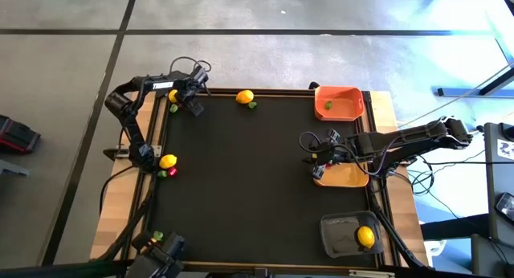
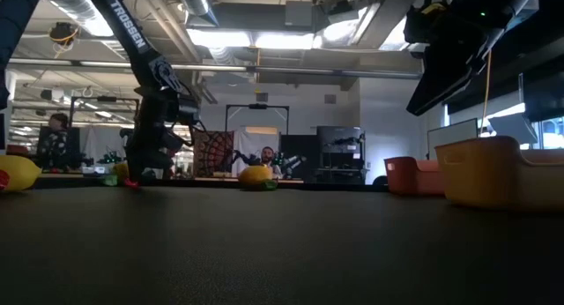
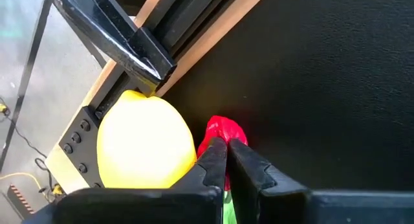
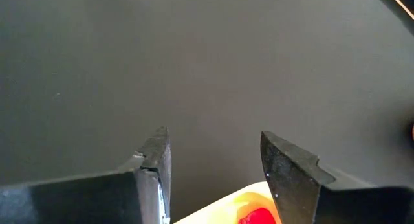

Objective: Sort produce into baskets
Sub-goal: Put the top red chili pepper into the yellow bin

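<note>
My left gripper (image 3: 224, 149) is at the mat's far left corner (image 1: 195, 105), shut on a small red piece (image 3: 224, 129) with a green stem. This piece lies right beside a yellow lemon (image 3: 145, 143). My right gripper (image 4: 217, 159) hangs open above the yellow-tan basket (image 1: 347, 178), over a red piece (image 4: 259, 215) lying inside. The orange basket (image 1: 339, 103) holds a green piece (image 1: 328, 105). The dark grey basket (image 1: 341, 230) holds a lemon (image 1: 365, 236). Loose on the mat are a lemon (image 1: 245, 96) with a green piece (image 1: 252, 105), and a lemon (image 1: 167, 161) with a red piece (image 1: 171, 172). My left gripper pinches the red piece at its stem end (image 3: 226, 185) between its two fingers. Red and green show in the narrow slit between them. The fingers slant down at it from above. The red tip (image 3: 226, 127) pokes out past the fingertips, on the black mat next to the lemon.
A wooden rim and a dark rail (image 3: 155, 56) run close behind the left gripper at the table's far left corner. Another green piece (image 1: 157, 235) sits at the near left. The mat's middle (image 1: 249, 181) is bare. People and equipment show in the room beyond.
</note>
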`<state>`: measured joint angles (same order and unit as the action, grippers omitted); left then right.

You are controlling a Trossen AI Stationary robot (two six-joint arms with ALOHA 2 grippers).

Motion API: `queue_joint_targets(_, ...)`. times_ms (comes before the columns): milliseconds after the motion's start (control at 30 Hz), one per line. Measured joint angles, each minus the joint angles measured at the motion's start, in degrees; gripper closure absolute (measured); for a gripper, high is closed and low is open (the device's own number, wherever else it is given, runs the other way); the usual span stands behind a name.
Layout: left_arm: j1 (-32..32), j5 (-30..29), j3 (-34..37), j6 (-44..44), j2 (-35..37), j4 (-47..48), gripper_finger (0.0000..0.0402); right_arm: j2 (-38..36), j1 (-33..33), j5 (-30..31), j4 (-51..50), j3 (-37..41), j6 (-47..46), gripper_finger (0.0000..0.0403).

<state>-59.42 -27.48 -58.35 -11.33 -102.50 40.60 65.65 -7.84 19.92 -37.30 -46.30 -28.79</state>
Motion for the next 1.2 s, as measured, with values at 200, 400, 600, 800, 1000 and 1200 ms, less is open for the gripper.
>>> queue_joint_targets(200, 1.21, 0.01, -0.11, -0.69, 0.07, 0.22, 0.0395, 0.00, 0.00, 0.00, -0.04, 0.00, 0.61, 0.0230)
queue_joint_targets(400, 4.21, 0.61, -2.73, -0.88, 0.07, 1.20, 0.0398, 0.00, 0.00, 0.00, -0.12, 0.00, 0.62, 0.0230)
queue_joint_targets(600, 9.05, 0.52, -6.92, -1.05, 0.07, 2.61, 0.0398, -0.09, -0.02, -0.81, -0.26, 0.00, 0.63, 0.0230)
queue_joint_targets(800, 15.14, 2.22, -10.88, -1.07, 0.07, 2.92, 0.0398, -0.80, 0.00, -1.51, -0.39, -0.02, 0.65, 0.0230)
queue_joint_targets(1000, 21.46, 7.53, -13.00, -1.65, 0.11, 2.16, 0.0400, -1.72, 0.00, -1.51, -0.82, -0.04, 0.67, 0.0230)
queue_joint_targets(1200, 28.05, 9.68, -13.05, -1.42, 0.11, -0.75, 0.0397, -2.90, 0.00, -1.53, -0.21, -0.09, 0.65, 0.0230)
